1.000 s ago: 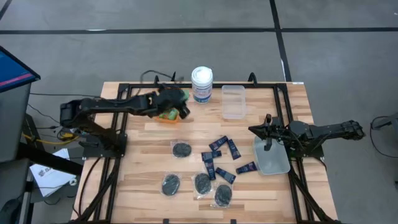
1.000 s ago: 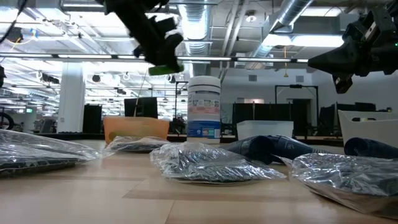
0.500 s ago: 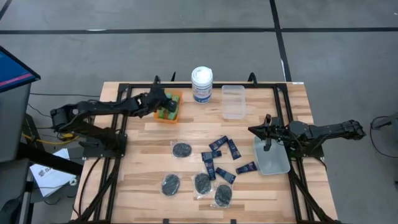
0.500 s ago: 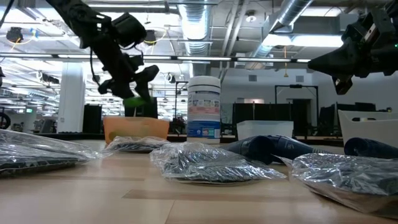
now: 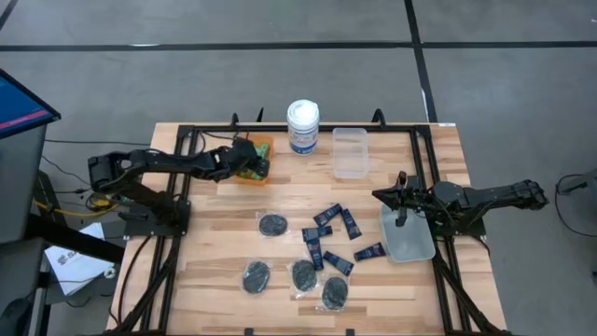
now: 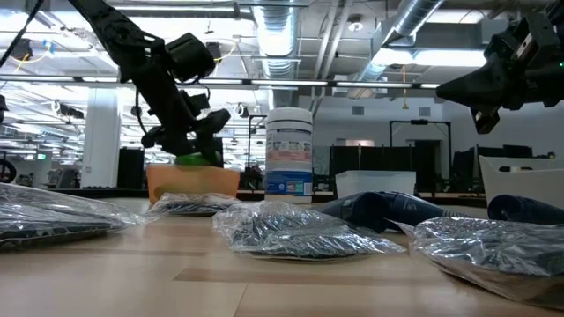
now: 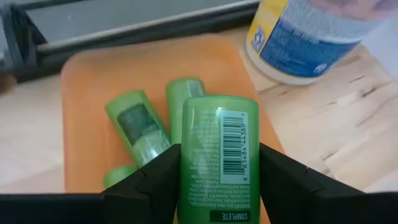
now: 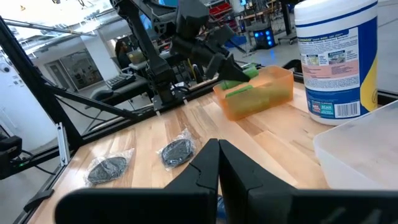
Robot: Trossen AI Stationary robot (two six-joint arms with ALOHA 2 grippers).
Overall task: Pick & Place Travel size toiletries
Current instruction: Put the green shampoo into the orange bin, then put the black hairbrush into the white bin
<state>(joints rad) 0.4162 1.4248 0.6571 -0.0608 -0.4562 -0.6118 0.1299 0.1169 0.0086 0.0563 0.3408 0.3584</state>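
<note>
Nearest the front edge lie the black discs in clear packets (image 5: 272, 225), with the navy tubes (image 5: 332, 229) just behind them. The right gripper (image 5: 380, 194), fingers pressed together and empty, hangs by the clear tray (image 5: 409, 245). Farther back, the left gripper (image 7: 214, 186) clamps a green bottle (image 7: 219, 155) above the orange bin (image 5: 253, 175), where more green bottles (image 7: 138, 126) lie.

Orange bin (image 5: 264, 173) blocked from above by left tool (image 5: 252, 163); white canister (image 5: 302, 127) stands just beside it. Bare tabletop (image 5: 224, 243) under left arm is open. Centre cluttered: blue tubes (image 5: 333, 235), disc packets (image 5: 271, 225).
</note>
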